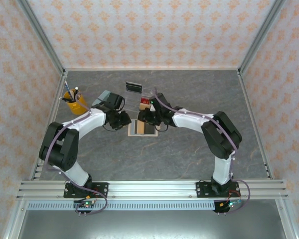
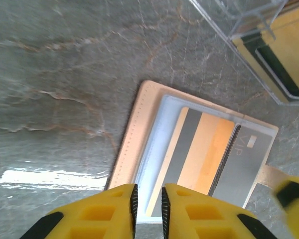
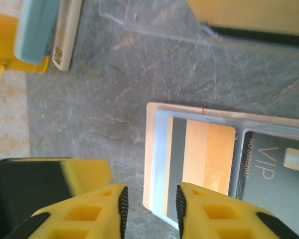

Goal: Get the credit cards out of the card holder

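The left gripper [image 2: 148, 204] hangs low over the near edge of the card holder [image 2: 132, 144], its yellow fingers drawn almost together with only a thin slot between them. A strip of the holder's pale inner panel runs into that slot, but I cannot tell whether the pads are clamping it or just standing above it. The right gripper [image 3: 150, 206] comes in from the opposite side with its fingers parted wider. The holder's tan corner sits in the gap, and bare table [image 3: 119, 124] shows between the left pad and the leather, so nothing is pinched there. The card holder lies open and flat on the grey marbled table, midway between the two arms in the top view. Its tan border frames blue-grey sleeves that hold two cards side by side — a gold card [image 2: 204, 149] with a grey stripe, and a dark grey card [image 2: 246, 162] marked VIP whose edge lies just beside the gold one. Just beyond the holder stands a clear plastic tray [image 2: 224, 22], apart from it, and through the tray's wall a gold card with a black stripe [image 2: 289, 55] can be seen. Farther left in the top view a blue-grey block [image 1: 103, 98] stands near the left arm's wrist — beside it, near the table's left edge, is a yellow cup [image 1: 74, 103] with pens.
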`<state>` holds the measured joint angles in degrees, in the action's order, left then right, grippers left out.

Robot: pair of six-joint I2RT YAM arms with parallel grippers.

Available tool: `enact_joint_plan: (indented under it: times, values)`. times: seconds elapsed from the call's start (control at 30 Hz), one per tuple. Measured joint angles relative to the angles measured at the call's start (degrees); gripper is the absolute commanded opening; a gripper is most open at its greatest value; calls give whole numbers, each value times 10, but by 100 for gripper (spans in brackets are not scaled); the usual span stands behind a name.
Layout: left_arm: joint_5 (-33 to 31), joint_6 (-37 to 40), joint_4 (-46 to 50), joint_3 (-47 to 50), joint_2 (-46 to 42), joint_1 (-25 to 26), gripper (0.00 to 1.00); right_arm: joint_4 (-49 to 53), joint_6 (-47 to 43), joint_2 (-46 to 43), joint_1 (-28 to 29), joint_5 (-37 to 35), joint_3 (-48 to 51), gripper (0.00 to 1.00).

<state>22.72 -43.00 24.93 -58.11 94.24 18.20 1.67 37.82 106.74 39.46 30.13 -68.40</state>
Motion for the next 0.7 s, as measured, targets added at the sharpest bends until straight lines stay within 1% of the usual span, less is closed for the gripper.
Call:
enact_joint_plan:
  times: [0.1,0.23,0.5,0.7]
  values:
    - [9,0,-4,-12,28,6,20,10,-2,-6,0,-20,0,26]
    - [11,0,-6,-23,50,7,18,28,1,2,0,-31,7,25]
    - [20,0,-9,-28,77,7,14,46,11,35,0,-31,7,24]
    - [24,0,-9,-30,91,7,13,48,14,46,0,-26,7,24]
